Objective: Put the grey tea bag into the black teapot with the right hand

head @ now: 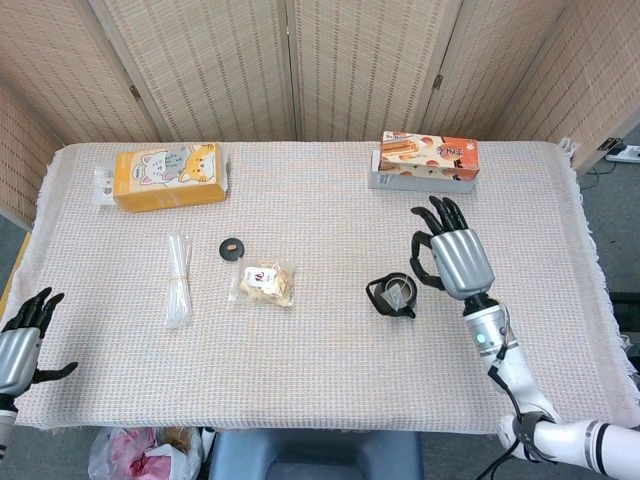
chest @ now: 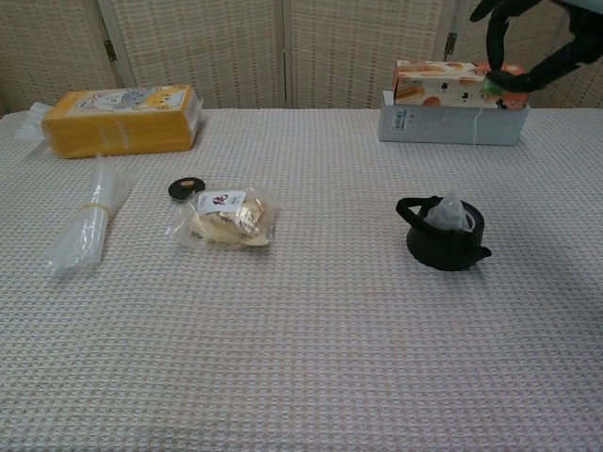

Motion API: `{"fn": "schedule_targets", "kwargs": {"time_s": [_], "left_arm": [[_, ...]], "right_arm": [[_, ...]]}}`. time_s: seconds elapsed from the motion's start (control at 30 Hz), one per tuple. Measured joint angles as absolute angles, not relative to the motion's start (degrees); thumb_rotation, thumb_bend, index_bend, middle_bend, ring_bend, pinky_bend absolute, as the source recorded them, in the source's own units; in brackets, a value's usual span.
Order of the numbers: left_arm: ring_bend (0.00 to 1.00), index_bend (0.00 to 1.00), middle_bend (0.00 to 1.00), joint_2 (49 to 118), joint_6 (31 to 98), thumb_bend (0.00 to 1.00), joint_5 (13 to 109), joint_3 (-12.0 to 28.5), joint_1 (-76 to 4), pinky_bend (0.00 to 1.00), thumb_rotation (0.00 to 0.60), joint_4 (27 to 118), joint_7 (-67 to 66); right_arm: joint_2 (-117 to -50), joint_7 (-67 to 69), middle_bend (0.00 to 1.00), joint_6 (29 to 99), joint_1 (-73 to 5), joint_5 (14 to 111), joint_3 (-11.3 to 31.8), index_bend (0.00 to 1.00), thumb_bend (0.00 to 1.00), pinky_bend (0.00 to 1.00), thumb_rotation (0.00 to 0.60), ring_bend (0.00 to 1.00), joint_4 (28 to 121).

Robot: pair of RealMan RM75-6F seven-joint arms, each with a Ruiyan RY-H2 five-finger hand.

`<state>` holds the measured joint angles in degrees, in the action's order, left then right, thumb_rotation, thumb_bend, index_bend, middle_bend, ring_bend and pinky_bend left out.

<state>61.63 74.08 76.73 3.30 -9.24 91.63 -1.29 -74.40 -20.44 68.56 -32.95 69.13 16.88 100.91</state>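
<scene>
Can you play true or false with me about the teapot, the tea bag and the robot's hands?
1. The grey tea bag hangs by its string at the mouth of the black teapot. True.
2. The right hand is holding the tea bag. True: it holds it by the tag and string and is off the teapot.
3. The left hand is at the table's near left edge, far from the teapot. True.
4. The yellow box is right beside the teapot. False: it lies at the far left of the table.
</scene>
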Motion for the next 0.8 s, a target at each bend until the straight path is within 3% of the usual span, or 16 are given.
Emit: {"fn": "schedule_targets", "kwargs": {"time_s": [0.8], "left_arm": [[0.0,0.0,0.0,61.45,73.54,0.13,75.88,3.43,-9.48,0.25,0.6,91.36,-0.72]], "right_arm": [[-73.87,-21.32,0.18,69.14,-34.63,67.24,17.0,0.66,0.37,0.0,0.6,0.0,102.24]]}}
